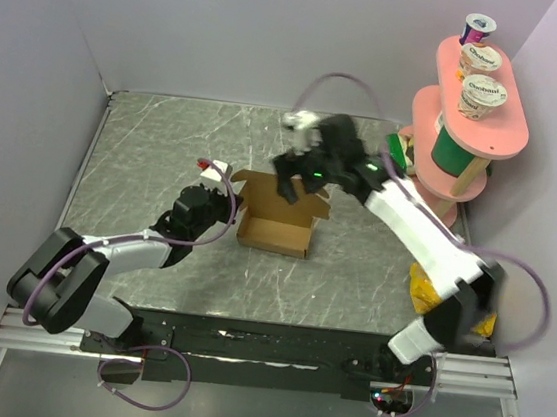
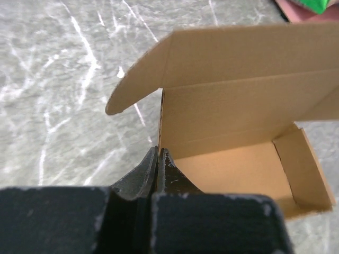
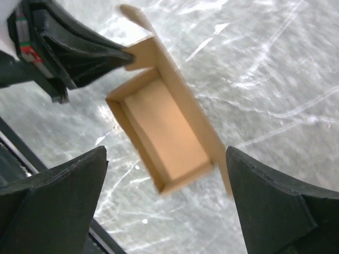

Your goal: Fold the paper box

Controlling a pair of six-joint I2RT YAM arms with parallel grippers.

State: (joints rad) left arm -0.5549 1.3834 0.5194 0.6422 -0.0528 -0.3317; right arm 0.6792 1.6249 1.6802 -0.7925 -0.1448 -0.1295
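Brown paper box point(image 1: 276, 232), wrist views show left jaws pinching its wall, right jaws spread wide.

Robot lab cell — white enclosure walls point(image 1: 229, 22); aluminium mounting rail point(image 1: 42, 341); marbled tabletop point(image 1: 165, 145); pink prop shelf point(image 1: 514, 125).

One paper box point(image 1: 276, 232), three cups point(image 1: 481, 60), two arms point(image 1: 413, 224).

The only legible wording was the brand name "Chobani", printed on the lids of two white round yogurt cups, one point(image 1: 481, 58) behind the other point(image 1: 484, 92), on the pink oval top shelf point(image 1: 509, 129) of a tiered stand. Print on a third, purple-topped cup point(image 1: 478, 28) was too small to read.
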